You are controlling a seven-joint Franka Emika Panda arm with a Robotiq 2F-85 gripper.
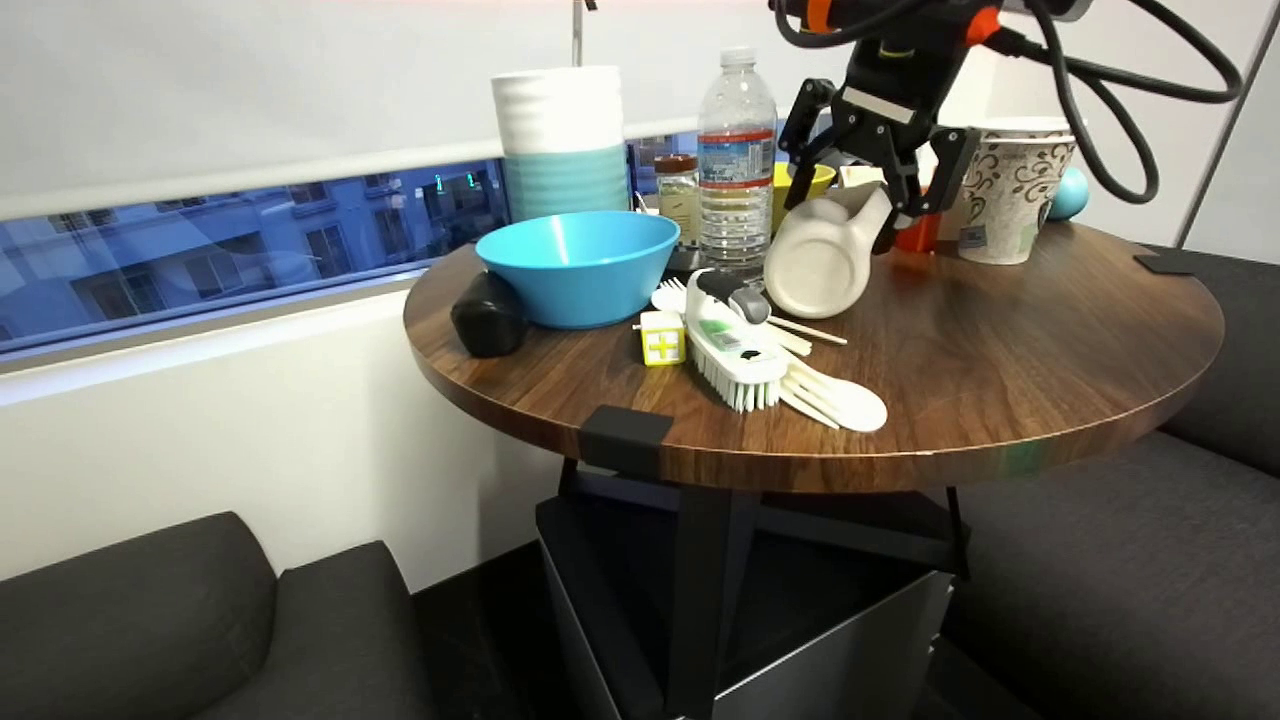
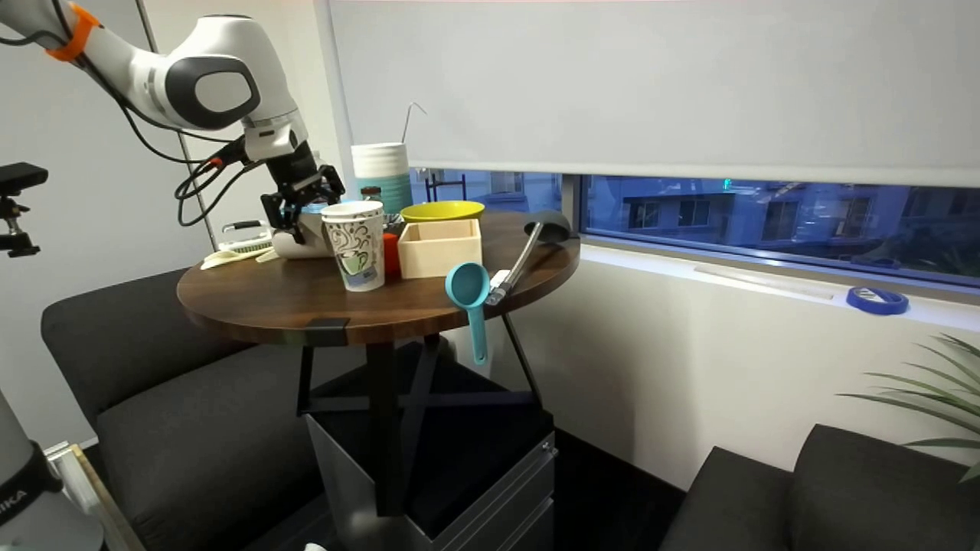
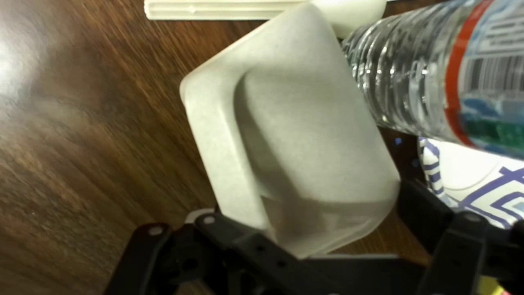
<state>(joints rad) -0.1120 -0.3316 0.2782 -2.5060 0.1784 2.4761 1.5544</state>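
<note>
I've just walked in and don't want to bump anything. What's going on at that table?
A robot arm reaches over the round wooden table. Its gripper stands open, with one end of what looks like a pale container between its jaws; I can't tell whether they touch it. The container is tipped, close beside an upright water bottle. Also on the table are a blue bowl, a scrub brush and stacked paper cups.
</note>
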